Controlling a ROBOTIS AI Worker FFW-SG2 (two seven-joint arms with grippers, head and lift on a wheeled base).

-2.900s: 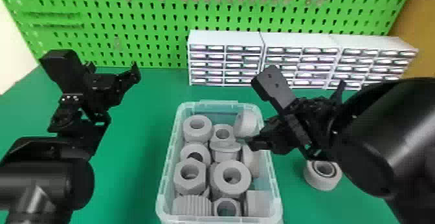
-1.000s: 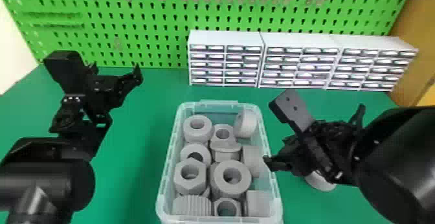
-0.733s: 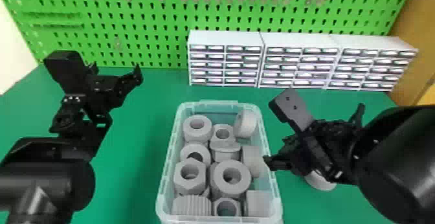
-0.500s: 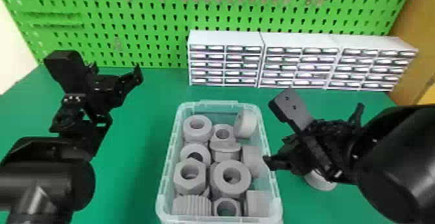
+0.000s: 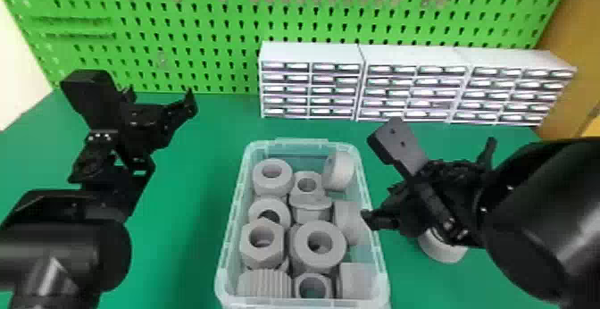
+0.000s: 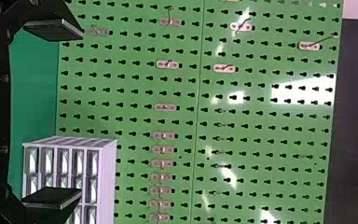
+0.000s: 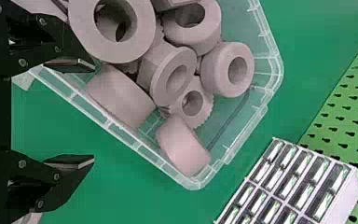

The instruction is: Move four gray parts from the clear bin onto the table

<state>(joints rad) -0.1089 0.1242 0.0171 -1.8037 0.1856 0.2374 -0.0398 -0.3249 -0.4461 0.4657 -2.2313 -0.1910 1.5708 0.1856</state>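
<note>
I have the right gripper (image 7: 93, 113), fingers spread, centre right by the bin (image 5: 303, 303), likely for a pick; the left gripper (image 6: 81, 113), also spread, sits mid-left, presumably leaving room.

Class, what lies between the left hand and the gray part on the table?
In the head view, the clear bin, then some of the right hand, lie between the left hand and that gray part.
</note>
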